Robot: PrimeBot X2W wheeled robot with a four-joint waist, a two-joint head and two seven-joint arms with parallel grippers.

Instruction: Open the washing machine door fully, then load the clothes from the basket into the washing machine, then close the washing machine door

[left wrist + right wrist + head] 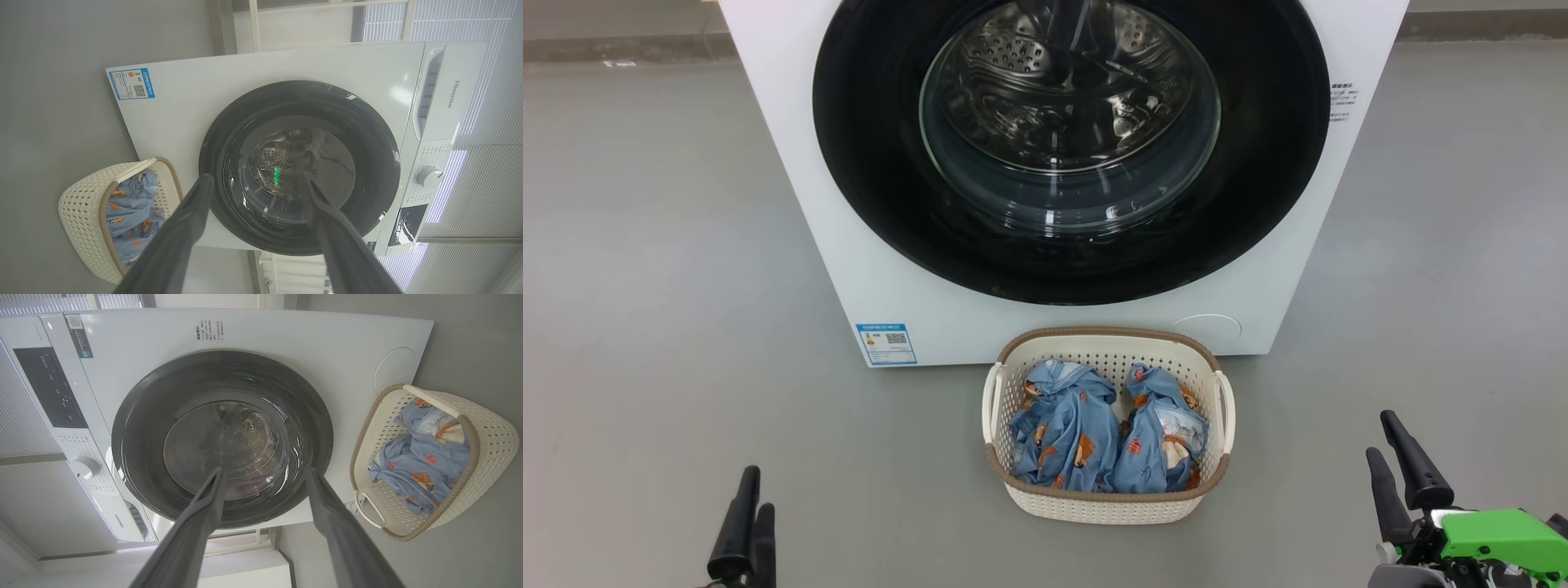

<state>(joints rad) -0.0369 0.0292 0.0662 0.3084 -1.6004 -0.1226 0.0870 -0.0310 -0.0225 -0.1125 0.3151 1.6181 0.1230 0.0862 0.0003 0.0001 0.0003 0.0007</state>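
Head view with both wrist views. The washing machine (pixel 792 163) stood on a grey floor (pixel 645 327), its washing machine door (pixel 882 188) lying flush against the front, with the steel drum visible through the glass. The basket (pixel 1107 502) sat on the floor just before the machine's base, below the door, between a blue label (pixel 887 343) and a round flap (pixel 1207 327). The clothes (pixel 1066 433) lay bunched inside the basket as two heaps. The left gripper (pixel 257 177) and right gripper (pixel 265 471) hung well apart from the basket on either side, each with fingers spread and holding nothing. Nothing stood between either gripper and the door. A green fitting (pixel 1494 531) sat on the right wrist.
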